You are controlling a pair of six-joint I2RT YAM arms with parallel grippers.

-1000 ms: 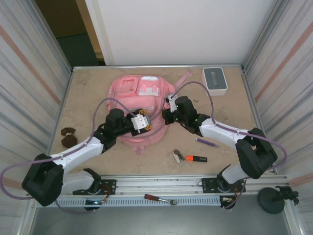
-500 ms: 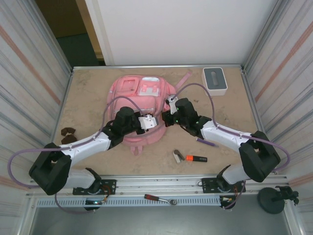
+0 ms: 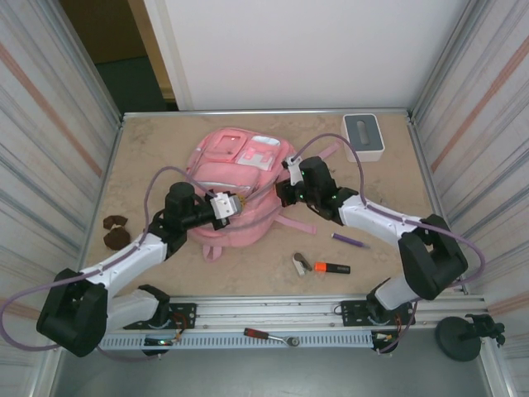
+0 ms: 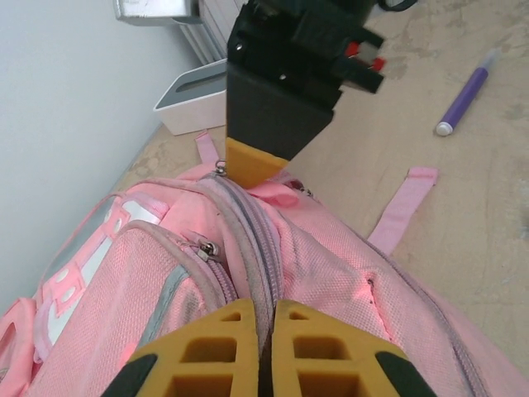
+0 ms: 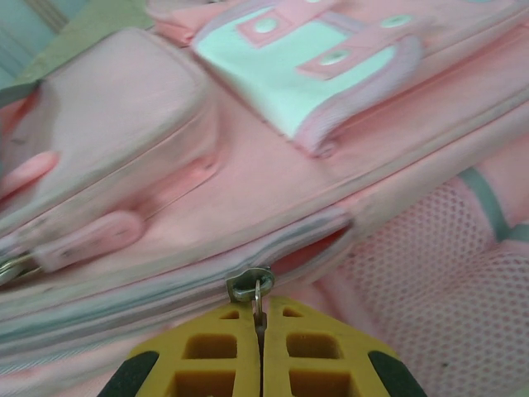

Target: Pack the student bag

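Roughly mid-tabletop, nearer the far edge and a little left of centre, lies the backpack point(image 3: 248, 161). Front pockets face up and loose straps trail off its right side. The main zip runs along the ridge between the two grippers and looks closed over most of the stretch seen from the wrists.

Left gripper point(image 3: 228, 204): clenched on the fabric ridge beside the zip. The left wrist view has its yellow fingers point(image 4: 219, 347) pressed together over the seam. Judged purpose: pin the soft bag so it does not drag when the zip is pulled.

Right gripper point(image 3: 283, 193): at the bag's right side, clamped on the metal zip pull point(image 5: 254, 289), whose tab hangs straight between the pads. Judged purpose: draw the slider along and open the main compartment. A slight gap shows just right of the slider, so the opening is barely begun, I'd say.

Likely contents wait on the tabletop toward the near edge, right of centre: a purple pen point(image 3: 350, 241), an orange marker point(image 3: 332, 268) and a small white-and-grey piece point(image 3: 300, 265) just beside it. A white box point(image 3: 364, 135) with a grey top sits in the far right corner. Two brown lumps point(image 3: 116, 231) lie by the left edge.

Surface: beige, mottled, stone-look, metal-framed. Ribbed metal walls stand left and right, with a white panel behind and a dark doorway past the far left corner.
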